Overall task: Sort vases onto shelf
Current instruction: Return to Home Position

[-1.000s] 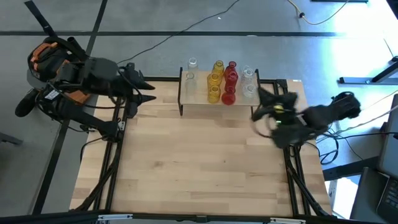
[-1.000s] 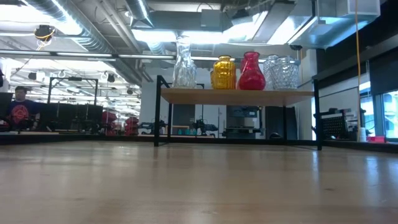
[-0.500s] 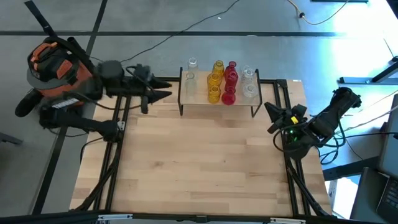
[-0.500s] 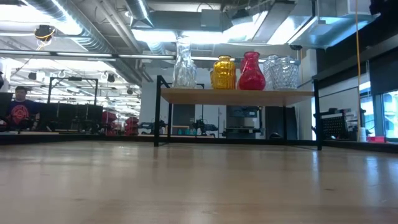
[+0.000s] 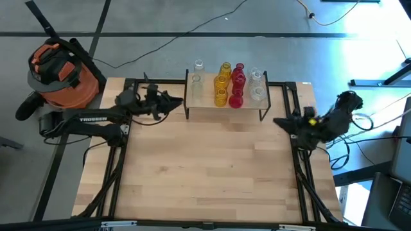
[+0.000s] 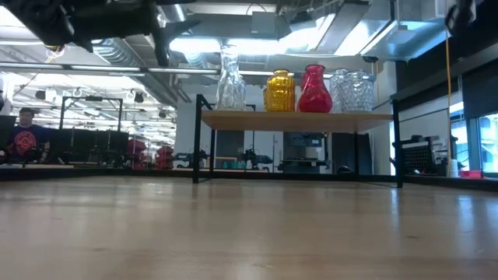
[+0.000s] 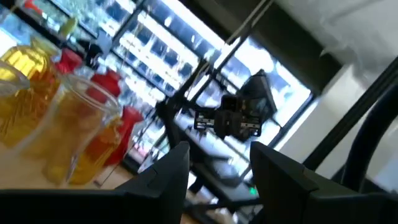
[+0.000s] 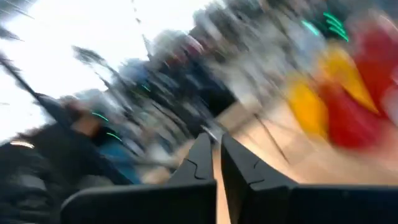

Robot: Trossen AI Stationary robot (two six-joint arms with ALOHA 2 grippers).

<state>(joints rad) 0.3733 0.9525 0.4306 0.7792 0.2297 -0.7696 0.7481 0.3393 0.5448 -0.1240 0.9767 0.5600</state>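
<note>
Wooden table (image 5: 205, 173) is filling the high view, with the shelf (image 5: 205, 104) standing at its far edge and carrying the vases (image 5: 221, 83) in rows: clear, yellow, red, clear. The left arm is reaching level across the far left corner, its left tool (image 5: 169, 101) pointing at the shelf's end, just beside it. The right arm is crouching at the right edge, with the right tool (image 5: 281, 120) pointing inward. From table height, the vases are standing upright on the shelf. At the left wrist, the fingers are standing apart, released. At the right wrist, the fingers are pressing nearly together, clenched.
</note>
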